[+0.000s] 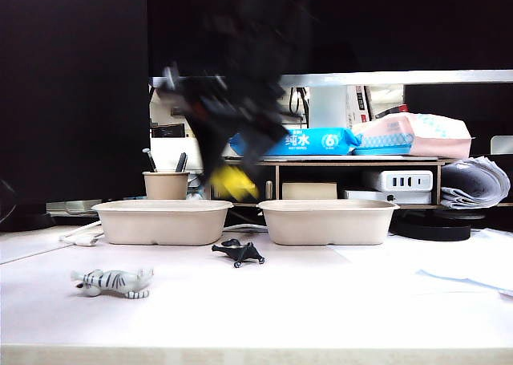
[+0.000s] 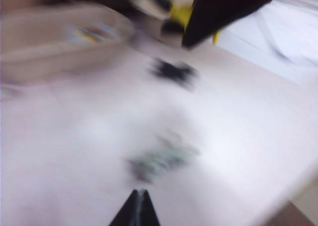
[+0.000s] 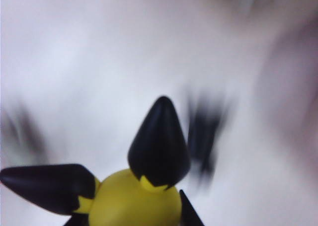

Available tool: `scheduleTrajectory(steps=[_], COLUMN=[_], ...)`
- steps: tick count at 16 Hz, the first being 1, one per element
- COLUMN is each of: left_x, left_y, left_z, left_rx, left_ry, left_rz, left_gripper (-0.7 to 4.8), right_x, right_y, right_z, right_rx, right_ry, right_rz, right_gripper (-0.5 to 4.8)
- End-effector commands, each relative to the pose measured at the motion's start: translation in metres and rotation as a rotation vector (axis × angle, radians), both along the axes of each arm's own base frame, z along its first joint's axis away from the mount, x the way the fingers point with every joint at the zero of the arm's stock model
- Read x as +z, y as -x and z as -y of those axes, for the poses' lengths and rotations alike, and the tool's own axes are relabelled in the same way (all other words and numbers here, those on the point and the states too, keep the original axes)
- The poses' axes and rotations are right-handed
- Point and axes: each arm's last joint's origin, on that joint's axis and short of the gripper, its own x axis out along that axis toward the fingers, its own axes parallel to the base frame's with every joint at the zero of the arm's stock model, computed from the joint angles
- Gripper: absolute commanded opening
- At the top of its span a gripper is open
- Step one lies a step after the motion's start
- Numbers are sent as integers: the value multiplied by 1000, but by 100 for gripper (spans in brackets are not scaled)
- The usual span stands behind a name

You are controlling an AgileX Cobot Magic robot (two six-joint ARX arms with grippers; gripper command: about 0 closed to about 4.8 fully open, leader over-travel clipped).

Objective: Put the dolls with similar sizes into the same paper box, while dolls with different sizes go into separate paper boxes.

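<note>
My right gripper (image 1: 237, 179) reaches across to the gap between the two paper boxes, shut on the yellow-and-black doll (image 1: 234, 184). Up close, that doll's (image 3: 136, 196) black pointed ears stick out past the fingers (image 3: 190, 215). The left box (image 1: 160, 222) and right box (image 1: 329, 222) stand side by side. A tiny black doll (image 1: 239, 253) lies in front of them, and the striped zebra doll (image 1: 112, 281) lies nearer, to the left. My left gripper (image 2: 139, 198) hovers shut and empty over the table near the blurred zebra (image 2: 164, 159). A blurred coloured thing (image 2: 89, 35) lies in one box (image 2: 35, 52).
A small beige cup (image 1: 166, 185) with pens stands behind the left box. A wooden shelf (image 1: 353, 163) with tissue packs and a power strip runs along the back. Papers (image 1: 465, 261) lie on the table at the right.
</note>
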Motion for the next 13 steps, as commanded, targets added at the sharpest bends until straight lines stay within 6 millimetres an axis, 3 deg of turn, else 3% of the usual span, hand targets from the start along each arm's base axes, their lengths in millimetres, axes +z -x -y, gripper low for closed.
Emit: scheduleTrajectory(steps=[1,7,13], left_x=[7,13,13], left_y=[-2,-5,-6], left_z=[-9,-31,-35], left_rx=[82,305,352], left_ry=[32,51,48], left_rz=[72,150,155], left_gripper=[-5,-5,-5], right_x=[15,-13,-43], right_y=[-29,-91,-118], right_z=[-11,-49,-73], right_rx=[-27,-7,-10], right_ry=[-131,-233,-289], right_rz=[125,131,162], right_gripper=[149,149,154])
